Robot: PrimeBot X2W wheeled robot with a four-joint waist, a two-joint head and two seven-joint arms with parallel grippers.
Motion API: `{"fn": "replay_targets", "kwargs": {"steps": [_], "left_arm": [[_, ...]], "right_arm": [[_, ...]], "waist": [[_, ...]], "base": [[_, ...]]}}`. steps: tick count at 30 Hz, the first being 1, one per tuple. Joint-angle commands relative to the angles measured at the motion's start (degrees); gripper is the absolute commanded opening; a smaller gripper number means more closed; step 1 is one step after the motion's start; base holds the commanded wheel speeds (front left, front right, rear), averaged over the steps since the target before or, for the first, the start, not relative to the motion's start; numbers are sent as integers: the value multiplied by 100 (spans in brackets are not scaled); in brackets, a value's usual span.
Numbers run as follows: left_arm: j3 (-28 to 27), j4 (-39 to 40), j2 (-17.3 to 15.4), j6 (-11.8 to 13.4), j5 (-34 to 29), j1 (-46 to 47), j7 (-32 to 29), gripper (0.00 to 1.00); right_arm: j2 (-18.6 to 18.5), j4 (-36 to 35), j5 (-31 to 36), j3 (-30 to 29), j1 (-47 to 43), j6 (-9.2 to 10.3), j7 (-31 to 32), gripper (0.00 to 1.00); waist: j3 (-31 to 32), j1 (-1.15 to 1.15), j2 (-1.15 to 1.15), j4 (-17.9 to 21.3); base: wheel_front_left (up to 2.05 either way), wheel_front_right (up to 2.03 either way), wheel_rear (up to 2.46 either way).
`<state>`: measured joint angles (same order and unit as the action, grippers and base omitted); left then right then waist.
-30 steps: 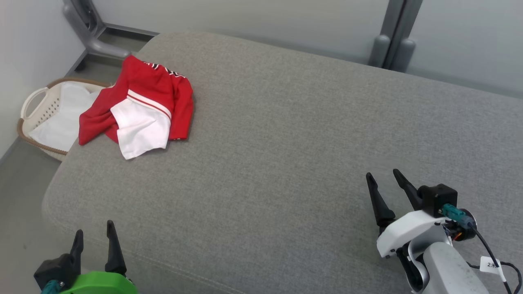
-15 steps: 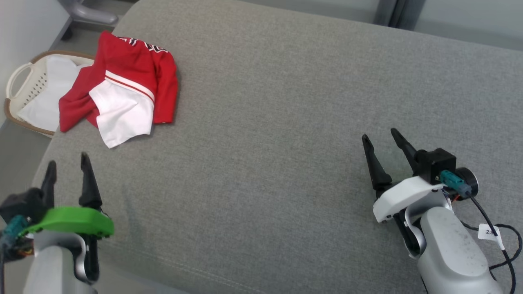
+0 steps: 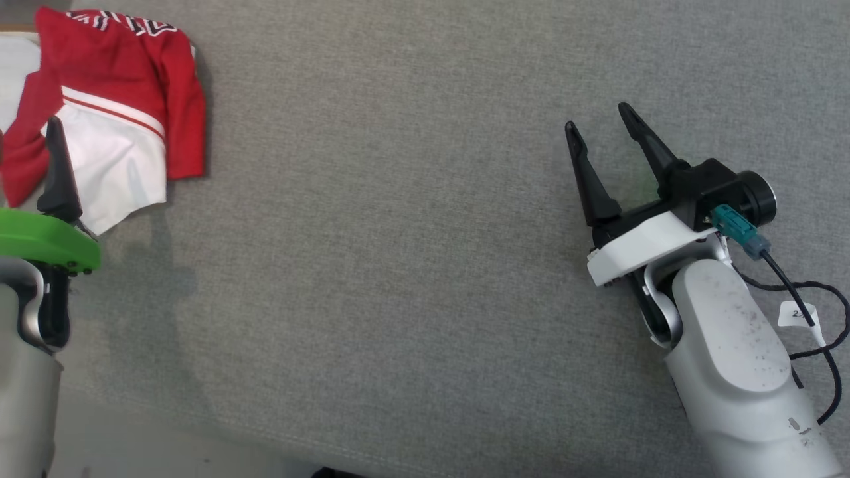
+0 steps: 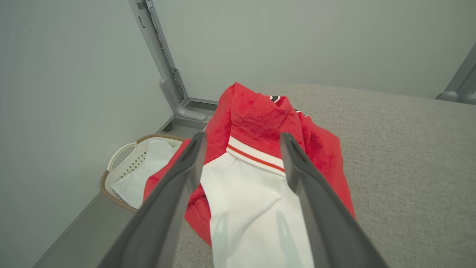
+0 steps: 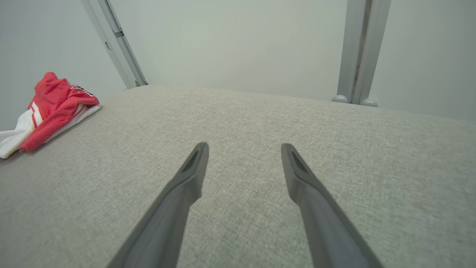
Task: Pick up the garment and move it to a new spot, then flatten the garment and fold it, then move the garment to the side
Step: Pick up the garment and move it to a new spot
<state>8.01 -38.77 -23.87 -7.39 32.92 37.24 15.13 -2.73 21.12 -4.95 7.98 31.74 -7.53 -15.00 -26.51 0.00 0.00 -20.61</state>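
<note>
The garment (image 3: 119, 93), a crumpled red top with a white part and a red-and-white stripe, lies at the far left corner of the grey cushion (image 3: 398, 232). My left gripper (image 3: 26, 129) hangs just over its near white edge. In the left wrist view the open left gripper (image 4: 242, 136) frames the garment (image 4: 256, 119) without touching it, and the fingers cast shadows on the white cloth. My right gripper (image 3: 597, 116) stands open over bare cushion far to the right. In its own wrist view the right gripper (image 5: 244, 146) holds nothing, and the garment (image 5: 55, 100) lies far off to the left.
A cream laundry basket (image 4: 122, 156) with white cloth inside sits on the floor beyond the cushion's left edge, next to the garment. Grey metal posts (image 5: 362, 52) and a pale wall stand behind the cushion. A black cable (image 3: 797, 299) trails from the right wrist.
The head camera has tipped down and shifted right. My left gripper has moved forward until it is over the garment's near edge. Both grippers stay open.
</note>
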Motion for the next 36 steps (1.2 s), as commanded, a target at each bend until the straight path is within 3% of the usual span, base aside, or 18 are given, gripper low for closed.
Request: {"fn": "replay_targets", "kwargs": {"steps": [1,10,14,15,16,17,26,29,36], "left_arm": [[206,-212,-134,-14,222,204,2,100],[1535,-1153,-625,-13,1542,849,-165,100],[1929,-1445,-693,-5,2049,910,-389,100],[2054,-1501,-684,-6,2159,886,-485,78],[2155,-1531,-656,-6,2258,857,-541,35],[2259,-1560,-616,-6,2346,812,-580,0],[2725,-1233,-909,-8,2509,899,-6,0],[2504,-825,-1024,-6,2266,1012,9,0],[1863,223,-870,-4,1448,711,7,0]], "right_arm": [[-33,-123,76,39,96,8,-26,100],[-33,-534,49,240,166,8,-19,100],[-47,-572,78,203,117,8,-13,100],[-47,-565,79,196,99,8,-13,100],[-47,-560,78,190,81,8,-13,100],[-50,-546,63,179,52,8,-13,100],[-38,-468,-235,167,-194,9,-13,100],[-31,-447,-330,122,-362,9,-14,100],[-30,-366,-557,86,-783,9,-15,100]], "waist": [[-426,0,0,359],[-808,0,0,778],[-848,0,0,874],[-835,0,0,888],[-818,0,0,894],[-782,0,0,900],[-150,0,0,945],[152,0,0,994],[750,0,0,1300]], "base": [[0,0,0],[0,0,0],[0,0,0],[0,0,0],[0,0,0],[0,0,0],[0,0,0],[0,0,0],[0,0,0]]}}
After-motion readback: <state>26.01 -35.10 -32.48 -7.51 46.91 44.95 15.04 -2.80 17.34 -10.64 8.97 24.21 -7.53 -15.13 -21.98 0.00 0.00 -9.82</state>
